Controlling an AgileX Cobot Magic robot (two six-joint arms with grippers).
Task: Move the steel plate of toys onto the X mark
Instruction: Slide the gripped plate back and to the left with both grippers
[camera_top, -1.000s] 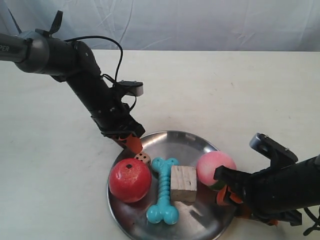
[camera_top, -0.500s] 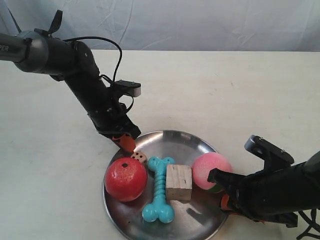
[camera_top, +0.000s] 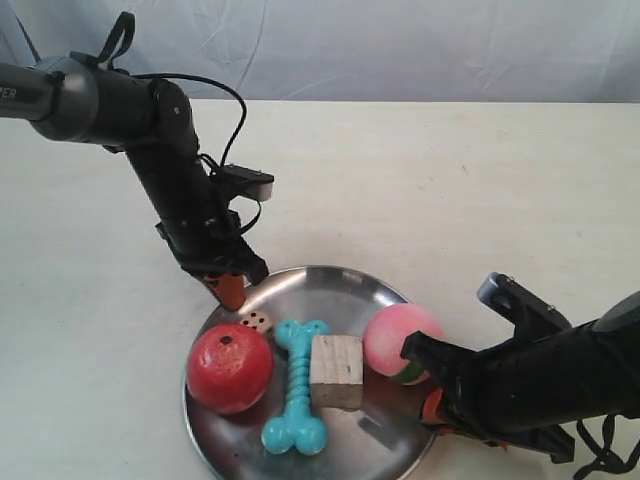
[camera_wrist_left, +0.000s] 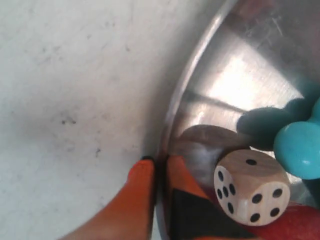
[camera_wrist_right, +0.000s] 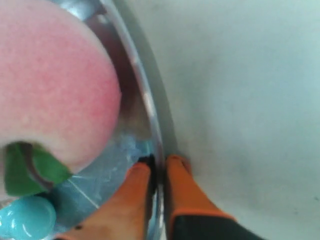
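The shiny steel plate (camera_top: 335, 275) sits low in the exterior view, between both arms. It holds a red apple (camera_top: 228, 367), a spotted die (camera_top: 257, 322), a turquoise bone (camera_top: 295, 400), a wooden cube (camera_top: 335, 371) and a pink peach (camera_top: 398, 340). My left gripper (camera_top: 230, 290) (camera_wrist_left: 160, 162) is shut on the plate's rim (camera_wrist_left: 175, 100) beside the die (camera_wrist_left: 250, 187). On the opposite rim (camera_wrist_right: 145, 100), next to the peach (camera_wrist_right: 50, 85), my right gripper (camera_top: 435, 405) (camera_wrist_right: 160, 161) is shut too. No X mark shows in any view.
The cream tabletop (camera_top: 450, 180) stretches behind and to both sides of the plate. A pale cloth backdrop (camera_top: 400, 50) hangs along the far edge. A black cable (camera_top: 235, 110) loops off the left arm.
The plate and its toys have slid toward the exterior view's left and a little nearer the camera. Both grippers moved with it, and are now clamped on the rim.
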